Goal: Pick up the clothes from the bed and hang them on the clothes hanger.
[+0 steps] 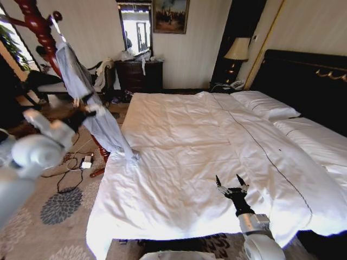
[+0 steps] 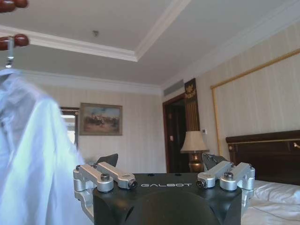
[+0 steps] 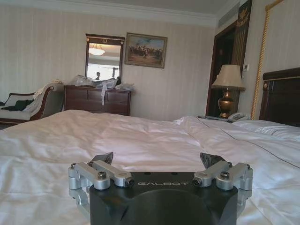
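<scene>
Clothes (image 1: 89, 103): pale grey-lavender jacket, hanging from a wire hook (image 2: 9, 55) on a dark red wooden stand (image 1: 38, 27), far left, off the bed; lower end touching the duvet's left edge.
Bed (image 1: 184, 146): white duvet, centre and right; black headboard (image 1: 306, 81) at far right.
Left end effector (image 1: 81, 115): raised at left, just beside the hanging jacket; fingers spread wide, nothing held.
Right end effector (image 1: 232, 182): low over the near part of the duvet, fingers wide apart, empty.

The bed (image 1: 179, 162) carries a white duvet (image 1: 190, 141) and white pillows (image 1: 265, 105).
</scene>
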